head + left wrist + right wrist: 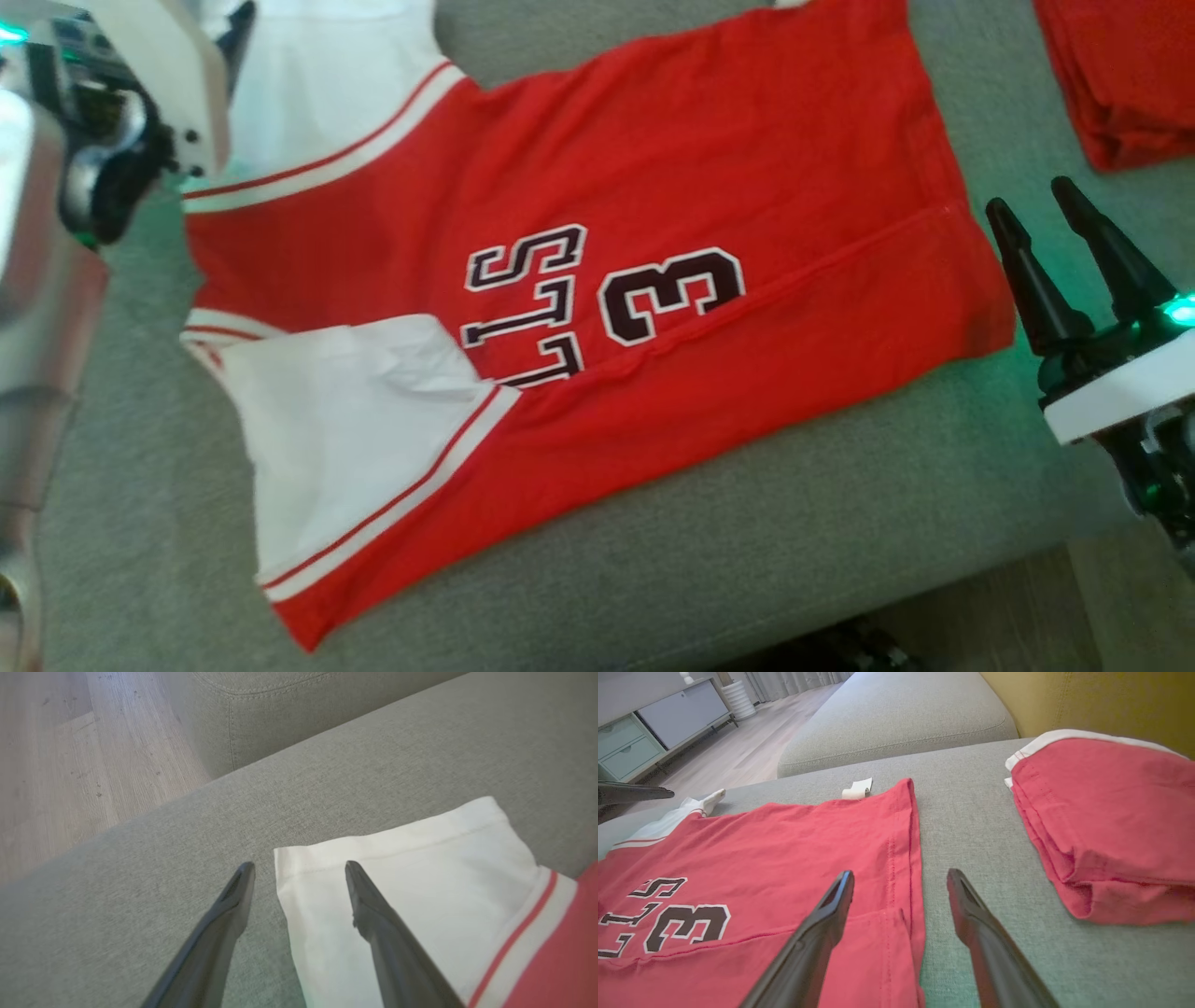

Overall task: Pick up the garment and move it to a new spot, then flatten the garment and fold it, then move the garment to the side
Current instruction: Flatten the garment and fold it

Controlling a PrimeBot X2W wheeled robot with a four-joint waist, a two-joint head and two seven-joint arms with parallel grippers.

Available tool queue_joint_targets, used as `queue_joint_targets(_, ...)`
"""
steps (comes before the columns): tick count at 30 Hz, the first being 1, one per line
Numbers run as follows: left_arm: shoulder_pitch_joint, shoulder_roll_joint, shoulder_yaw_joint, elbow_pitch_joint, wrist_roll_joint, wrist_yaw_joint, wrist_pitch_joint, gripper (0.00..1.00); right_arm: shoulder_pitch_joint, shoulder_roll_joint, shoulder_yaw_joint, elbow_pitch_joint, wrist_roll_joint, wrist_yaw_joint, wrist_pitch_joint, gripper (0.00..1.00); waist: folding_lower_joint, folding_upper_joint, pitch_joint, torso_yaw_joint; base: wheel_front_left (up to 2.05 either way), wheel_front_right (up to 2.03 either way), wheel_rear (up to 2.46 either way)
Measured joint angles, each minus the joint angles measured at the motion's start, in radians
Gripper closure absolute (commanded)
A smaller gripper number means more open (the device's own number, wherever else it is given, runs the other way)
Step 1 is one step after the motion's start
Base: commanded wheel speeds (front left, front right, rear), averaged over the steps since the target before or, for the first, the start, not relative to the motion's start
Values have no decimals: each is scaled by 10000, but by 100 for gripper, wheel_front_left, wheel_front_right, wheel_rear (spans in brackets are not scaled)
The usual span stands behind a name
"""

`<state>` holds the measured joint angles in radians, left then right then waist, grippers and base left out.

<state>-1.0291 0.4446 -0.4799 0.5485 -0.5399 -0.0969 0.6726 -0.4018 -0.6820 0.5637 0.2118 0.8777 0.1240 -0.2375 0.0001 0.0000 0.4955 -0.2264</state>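
A: Couch (747, 523)?
B: Grey; garment (653, 168), a red jersey, lying on it with one long side folded over. A cushion strip separates garment's hem (916, 849) from folded red pile (1106, 826).
A: Claws?
B: Left gripper (299, 864) wide apart, empty, straddling a corner of garment's white sleeve (420, 877); right gripper (901, 875) likewise, straddling garment's hem.

- Sofa (794, 523): coarse grey woven fabric, matt.
- Jersey (700, 159) on the sofa: soft matt cloth, stitched hems.
- Floor (56, 765) beside the sofa: pale wood boards, smooth, faint sheen.
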Motion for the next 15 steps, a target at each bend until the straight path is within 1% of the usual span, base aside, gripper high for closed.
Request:
queue_joint_targets(6,-363,257,12,598,54,17,52,0,2,100,-36,-176,-81,0,2,0,0,0,233,-356,0,0,0)
queue_joint_targets(15,-624,470,130,1114,67,265,226,0,30,178,-259,-157,-182,0,2,0,-1,0,413,-662,0,0,0)
